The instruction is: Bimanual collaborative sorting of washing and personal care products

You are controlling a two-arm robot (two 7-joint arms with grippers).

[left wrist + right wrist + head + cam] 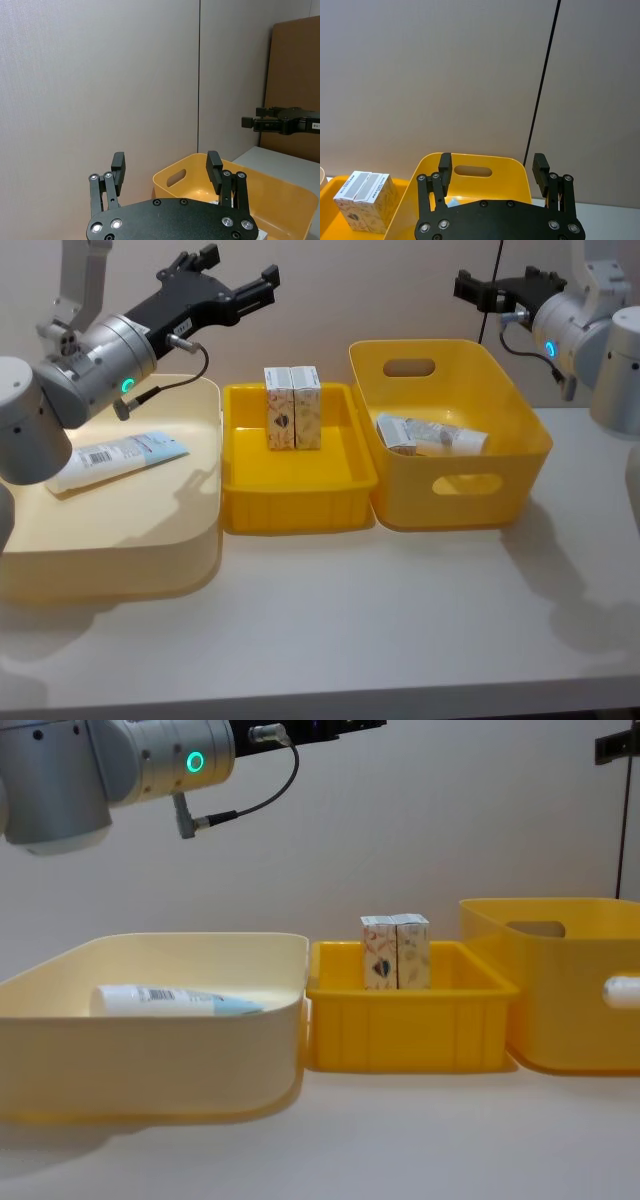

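A pale blue-and-white tube (115, 455) (170, 1000) lies in the cream bin (110, 540) on the left. Two whitish cartons (292, 408) (396, 952) (365, 200) stand side by side at the back of the shallow yellow tray (300, 502). Pale tubes (430, 435) lie in the deep yellow bin (455, 495) on the right. My left gripper (245, 265) (166, 170) hangs open and empty, high above the seam between cream bin and tray. My right gripper (470, 288) (492, 167) is raised open and empty high above the deep bin.
The three containers stand in a row along the back half of the white table (330, 620), touching or nearly so. A grey wall stands close behind them. The left arm's body (110, 760) hangs over the cream bin.
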